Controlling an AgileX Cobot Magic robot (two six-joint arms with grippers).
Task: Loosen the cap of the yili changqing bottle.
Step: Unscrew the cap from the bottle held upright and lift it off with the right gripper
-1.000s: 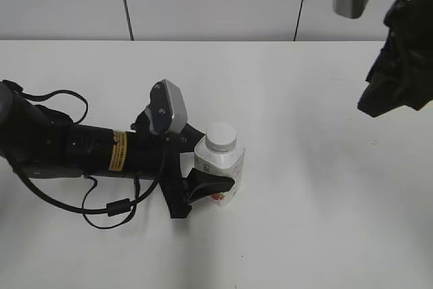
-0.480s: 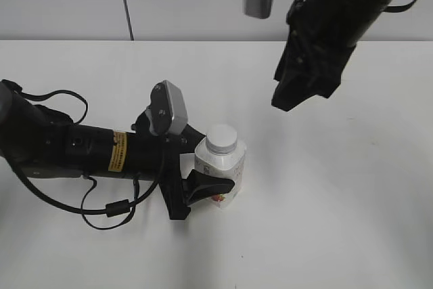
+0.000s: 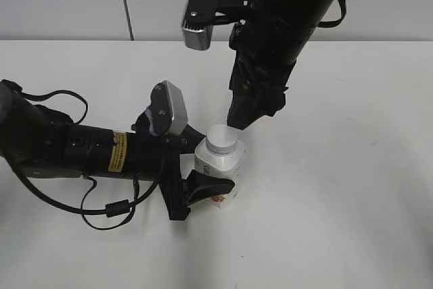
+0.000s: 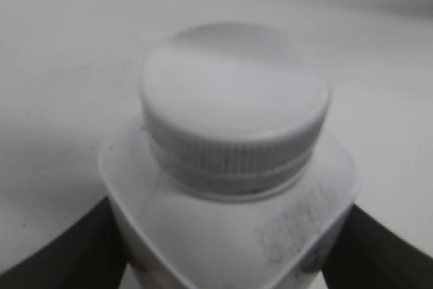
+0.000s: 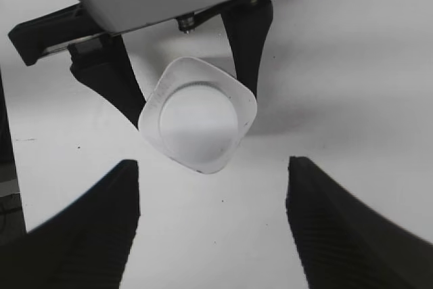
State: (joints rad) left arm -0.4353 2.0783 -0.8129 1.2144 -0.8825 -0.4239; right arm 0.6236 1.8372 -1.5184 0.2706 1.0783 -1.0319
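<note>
The yili changqing bottle (image 3: pixel 218 174) stands upright on the white table, white and squarish, with a strawberry label low on its side. Its white ribbed cap (image 3: pixel 221 138) sits on the neck. My left gripper (image 3: pixel 203 179) is shut on the bottle's body from the left; the left wrist view shows the cap (image 4: pixel 233 103) and the bottle's shoulders (image 4: pixel 223 231) up close between the dark fingers. My right gripper (image 3: pixel 247 116) is open and empty, pointing down just above and to the right of the cap. The right wrist view shows the cap (image 5: pixel 198 120) from above, beyond its open fingers (image 5: pixel 213 187).
The white table (image 3: pixel 338 187) runs to a grey panelled wall at the back. The left arm's black body and cables (image 3: pixel 74 150) lie along the table at the left. The right arm's wrist camera (image 3: pixel 203 11) hangs above the bottle.
My right arm has swung from the upper right down and leftward, until its gripper hangs just above the bottle's cap. The left gripper and the bottle have not moved.
</note>
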